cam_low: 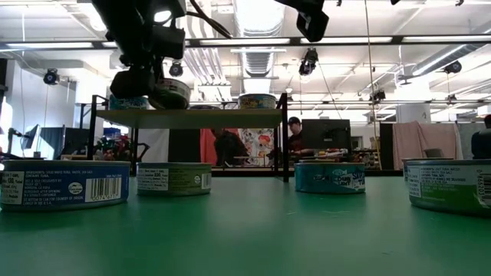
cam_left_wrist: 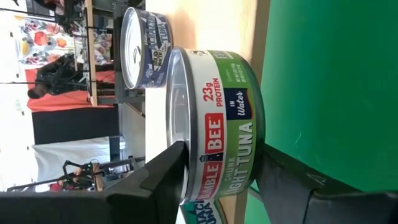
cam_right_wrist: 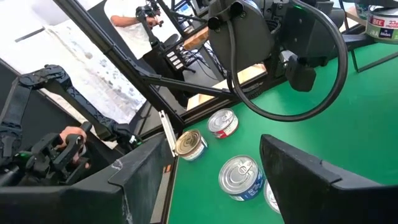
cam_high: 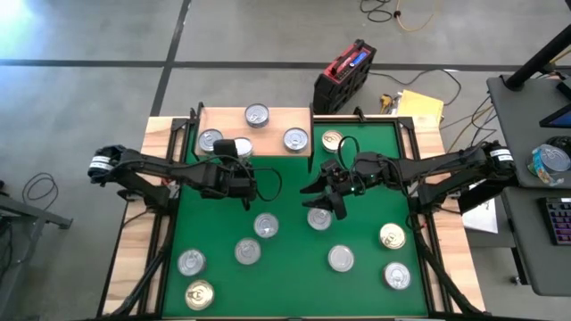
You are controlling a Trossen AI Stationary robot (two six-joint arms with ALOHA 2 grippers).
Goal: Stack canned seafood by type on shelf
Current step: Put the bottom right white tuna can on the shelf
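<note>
The shelf (cam_high: 254,129) stands at the mat's far left and carries three silver-topped tins (cam_high: 257,114), (cam_high: 211,140), (cam_high: 296,138). My left gripper (cam_high: 239,152) is over the shelf's near edge, shut on a green-and-white tuna tin (cam_left_wrist: 227,118). In the low view this tin (cam_low: 170,93) is tilted at shelf height beside a teal tin (cam_low: 126,100). Whether it touches the board I cannot tell. My right gripper (cam_high: 323,198) hangs open above the mat's middle, with nothing between its fingers (cam_right_wrist: 143,174). Several more tins lie flat on the green mat (cam_high: 375,156). My left gripper pinches the tuna tin across its height, one finger on the lid's rim (cam_left_wrist: 178,134) and the other on the bottom face (cam_left_wrist: 261,149). The fingers come from the table's left side, slanting down. The tin is tipped up toward its edge, not flat.
Loose tins are scattered over the mat's near half, among them gold-topped ones (cam_high: 198,294), (cam_high: 393,236) and one at the far edge (cam_high: 332,140). A red-and-black case (cam_high: 343,76) stands on the floor beyond the table. People are in the room behind.
</note>
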